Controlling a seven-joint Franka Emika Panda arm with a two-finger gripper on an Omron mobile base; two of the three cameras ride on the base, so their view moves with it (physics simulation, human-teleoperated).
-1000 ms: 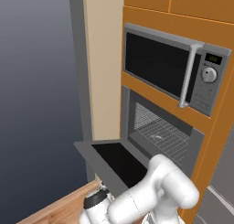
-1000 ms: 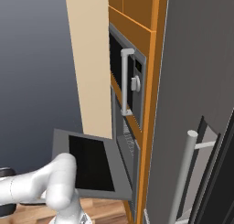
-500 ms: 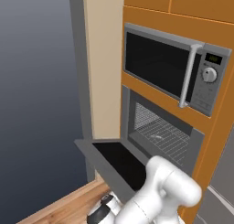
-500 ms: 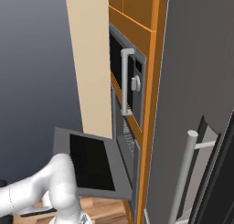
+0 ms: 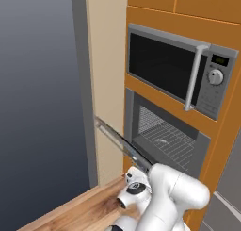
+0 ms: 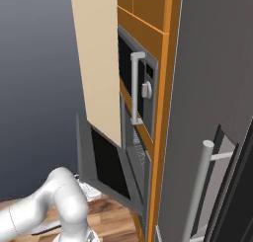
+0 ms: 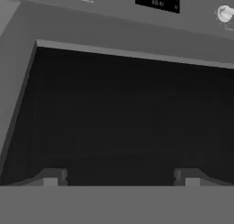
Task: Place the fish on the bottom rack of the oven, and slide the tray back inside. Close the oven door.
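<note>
Two dark finger tips rise near the bottom of the hand view, well apart, so the gripper (image 7: pixel 120 176) stands wide with nothing between its fingers; it faces the black glass window of the oven door (image 7: pixel 128 118) from close by, with a grey control strip and a round knob (image 7: pixel 224 13) above the door's grey frame. From the left base view the oven door (image 5: pixel 123 144) is partly raised, seen almost edge-on as a thin grey panel slanting up and away from the oven (image 5: pixel 164 133), whose dark cavity is open behind it. Inside, the bottom rack (image 5: pixel 165 141) sits as a grey wire grid, and a small pale shape on it may be the fish (image 5: pixel 161 141), though it is too small to tell for certain. The microwave (image 5: pixel 181 74) hangs just above the oven. In the right base view the door (image 6: pixel 106 162) tilts outward below the microwave's handle (image 6: pixel 134 88), with the white arm (image 6: pixel 59 206) bent low over the wooden floor (image 6: pixel 111 221).
</note>
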